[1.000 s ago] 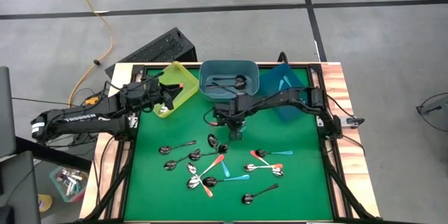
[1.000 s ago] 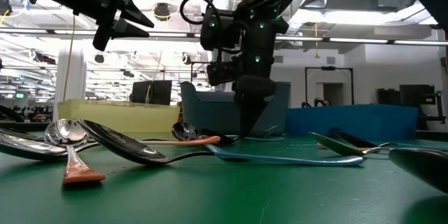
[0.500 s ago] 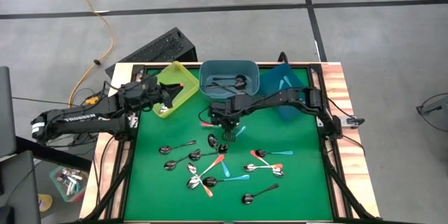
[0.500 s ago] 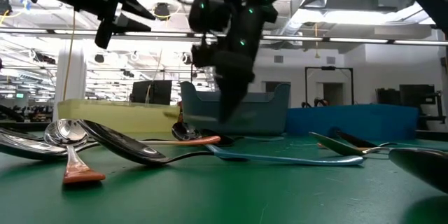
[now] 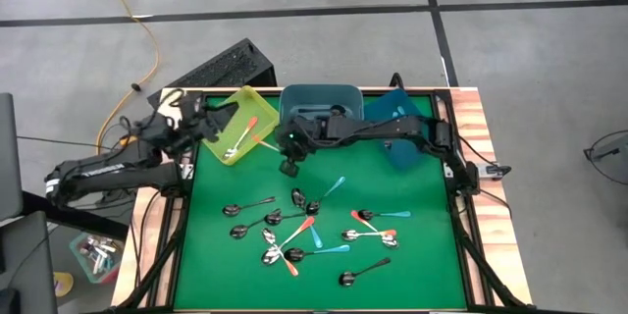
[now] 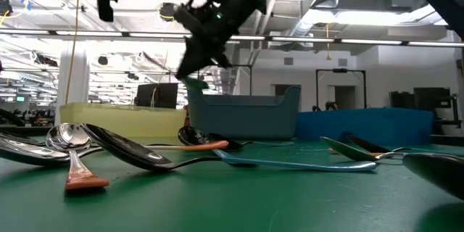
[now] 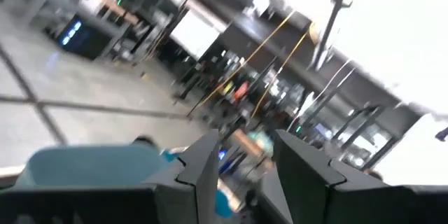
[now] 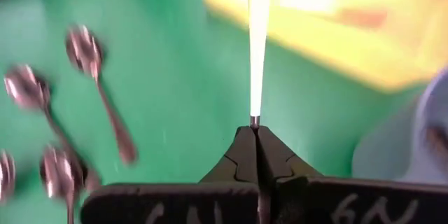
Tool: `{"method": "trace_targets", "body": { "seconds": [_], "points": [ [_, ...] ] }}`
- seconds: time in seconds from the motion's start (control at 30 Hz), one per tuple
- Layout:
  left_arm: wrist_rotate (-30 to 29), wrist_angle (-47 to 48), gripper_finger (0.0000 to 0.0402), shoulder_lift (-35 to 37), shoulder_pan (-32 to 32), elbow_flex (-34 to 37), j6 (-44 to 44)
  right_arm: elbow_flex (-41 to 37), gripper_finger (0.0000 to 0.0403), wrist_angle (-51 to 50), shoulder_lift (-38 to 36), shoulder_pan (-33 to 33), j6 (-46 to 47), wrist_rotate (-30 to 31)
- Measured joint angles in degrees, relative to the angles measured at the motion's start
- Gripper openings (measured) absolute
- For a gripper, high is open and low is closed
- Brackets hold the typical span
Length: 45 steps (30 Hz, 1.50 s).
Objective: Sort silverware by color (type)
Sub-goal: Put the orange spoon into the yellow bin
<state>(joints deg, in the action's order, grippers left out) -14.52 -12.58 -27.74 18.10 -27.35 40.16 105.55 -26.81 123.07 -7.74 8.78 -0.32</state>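
At the far left, the left gripper [image 7: 241, 175] hangs above the yellow bin's [image 5: 257, 98] left edge, fingers apart with nothing between them. That bin already holds 1 spoon. Right of it, near the dark teal bin [image 5: 319, 91], the right gripper [image 8: 255, 140] is clenched on the held spoon [image 8: 253, 56] by its thin handle, well above the green mat [image 5: 422, 255].

This looks like the carry step. The next move calls for bringing the spoon over the matching bin and releasing it.

The loose spoons [image 5: 294, 235] lie scattered mid-mat.

Only the right wrist view shows the grip and the yellow bin ahead, though the handle's colour cannot be told there. The high and low views show all 3 bins.
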Motion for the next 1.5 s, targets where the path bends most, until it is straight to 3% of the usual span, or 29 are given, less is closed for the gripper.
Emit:
{"method": "trace_targets", "body": {
  "seconds": [0.27, 0.7, 0.93, 1.1, 1.3, 1.4, 1.5],
  "points": [
    [-2.9, -1.7, 0.0121, 4.1, 0.0, 0.0, 0.0, 0.7, 0.0001, 16.2, 0.0, -2.1, 0.4, 0.7],
    [-2.9, -1.8, 0.0121, 4.7, 0.0, 0.0, 0.0, 0.7, 0.0001, 30.0, 0.1, -7.0, -1.2, 3.7],
    [-4.2, -2.5, 0.0121, 4.7, 0.0, 0.0, 0.1, 1.9, 0.0001, 41.9, 6.2, -9.3, 1.1, 5.0],
    [-4.2, -2.4, 0.0121, 4.7, 0.0, 0.0, 0.1, 10.4, 0.0001, 39.3, 12.4, -9.3, -0.1, 2.3],
    [-4.2, -2.4, 0.0121, 4.7, 0.0, 0.0, 0.2, 28.9, 0.0001, 24.6, 22.8, -8.3, -4.5, 0.4],
    [-4.3, -2.4, 0.0121, 4.7, 0.0, 0.0, 0.2, 27.1, 0.0001, 27.5, 23.7, -7.6, -5.4, 0.3],
    [-4.2, -2.3, 0.0121, 4.7, 0.0, 0.0, 0.0, 26.9, 0.0001, 23.6, 23.9, -7.5, -4.6, 0.2]
  ]
}}
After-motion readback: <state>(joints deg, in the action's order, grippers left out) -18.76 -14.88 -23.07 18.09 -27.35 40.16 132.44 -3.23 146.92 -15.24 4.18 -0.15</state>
